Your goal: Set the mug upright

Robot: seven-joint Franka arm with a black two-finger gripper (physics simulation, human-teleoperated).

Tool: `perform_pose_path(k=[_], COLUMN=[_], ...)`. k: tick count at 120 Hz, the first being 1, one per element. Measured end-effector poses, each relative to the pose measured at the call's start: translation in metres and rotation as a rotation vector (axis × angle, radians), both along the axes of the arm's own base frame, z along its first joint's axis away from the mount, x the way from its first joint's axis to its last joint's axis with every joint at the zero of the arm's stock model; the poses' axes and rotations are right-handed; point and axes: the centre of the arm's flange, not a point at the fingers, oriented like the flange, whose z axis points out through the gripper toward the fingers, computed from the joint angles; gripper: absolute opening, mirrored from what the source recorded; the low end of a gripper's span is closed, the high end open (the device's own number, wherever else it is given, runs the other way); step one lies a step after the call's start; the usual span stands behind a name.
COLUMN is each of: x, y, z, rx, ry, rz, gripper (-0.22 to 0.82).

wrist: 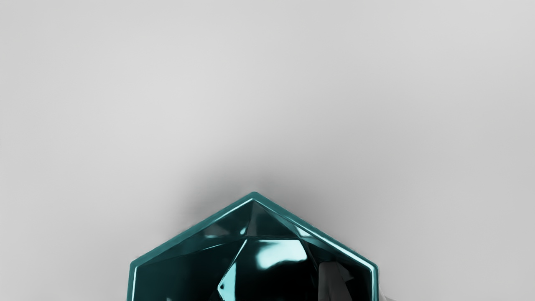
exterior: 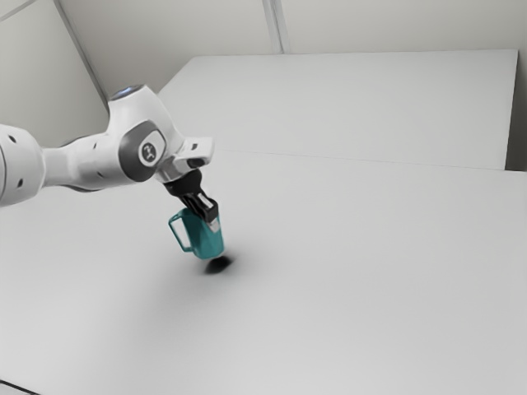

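"Gripper (exterior: 212,220) first: what's it doing?"

"Pinching the mug (exterior: 206,238) by its wall, up at the mouth. Take the exterior view from its left. The arm (exterior: 90,163) comes in from nine o'clock, then you meet the handle (exterior: 178,234), then the mug's body, with the gripper coming down on it from eleven o'clock."

"And past that?"

"A dark shadow (exterior: 218,265) on the table (exterior: 370,271), near the mug's base, toward five o'clock of it. The mug hangs just above the table."

"What does the wrist view add?"

"The inside. It looks into the mouth, past an angular rim (wrist: 254,195) with a bright edge. The handle, the arm and the mug's outer side I get from the exterior view."

"Anything in the mug?"

"One grey finger (wrist: 332,284) of the gripper reaches down into it. Shiny teal facets catch the light around there; the deeper part is too dark to read, so I can't tell about the rest."

"Which way does it point?"

"In the exterior view, mouth up, between eleven and twelve o'clock, base between five and six. So the long axis is close to upright, with a slight lean. The handle sticks out toward nine."
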Motion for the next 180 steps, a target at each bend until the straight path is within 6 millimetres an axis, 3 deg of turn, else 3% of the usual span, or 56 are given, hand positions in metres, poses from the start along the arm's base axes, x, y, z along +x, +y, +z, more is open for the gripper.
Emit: perform_pose_path(k=[34,57,101,157,180], x=[-0.029,-0.036,-0.036,-0.033,-0.033], y=[-0.021,-0.019,-0.020,-0.019,-0.014], z=[-0.012,-0.026,-0.033,-0.059,-0.056], rx=[0.078,0.081,0.179,0.204,0.201], ry=[-0.077,-0.124,-0.155,-0.105,-0.102], rz=[0.014,0.073,0.041,0.094,0.109], gripper=[-0.16,-0.17,-0.18,-0.18,0.22])
